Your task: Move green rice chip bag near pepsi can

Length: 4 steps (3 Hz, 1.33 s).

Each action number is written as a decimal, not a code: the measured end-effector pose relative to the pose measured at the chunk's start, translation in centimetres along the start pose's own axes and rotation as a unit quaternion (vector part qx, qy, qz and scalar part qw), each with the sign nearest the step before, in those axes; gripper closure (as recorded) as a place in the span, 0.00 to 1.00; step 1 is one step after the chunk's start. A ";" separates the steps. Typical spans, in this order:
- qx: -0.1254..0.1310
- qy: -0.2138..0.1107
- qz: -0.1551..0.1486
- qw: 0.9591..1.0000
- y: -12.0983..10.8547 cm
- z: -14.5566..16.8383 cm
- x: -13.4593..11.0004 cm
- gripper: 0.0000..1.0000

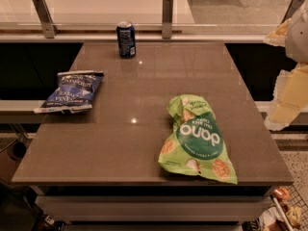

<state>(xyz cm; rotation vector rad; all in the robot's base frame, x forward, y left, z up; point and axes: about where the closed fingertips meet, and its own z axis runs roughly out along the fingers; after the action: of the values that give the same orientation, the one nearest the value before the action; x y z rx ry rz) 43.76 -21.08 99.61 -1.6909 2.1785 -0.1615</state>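
Note:
The green rice chip bag (197, 139) lies flat on the brown table (120, 143), near the front right. It is light green with a dark green circle, white lettering and cracker pictures. The pepsi can (126, 39) stands upright at the table's far edge, left of centre, well apart from the bag. My gripper (290, 88) shows as white and pale yellow parts at the right edge of the view. It is off the table's right side, above and to the right of the bag, and touches nothing.
A dark blue chip bag (71, 91) lies at the table's left edge. A railing with metal posts (167, 16) runs behind the table. Dark gaps lie on both sides of the table. Some clutter (284, 211) sits on the floor at lower right.

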 end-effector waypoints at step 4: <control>-0.056 -0.049 0.002 0.997 1.7 5.2 -3.9 0.00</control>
<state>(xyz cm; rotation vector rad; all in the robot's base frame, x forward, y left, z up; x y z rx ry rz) 44.87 -16.16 95.12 -1.7166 2.1547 0.0439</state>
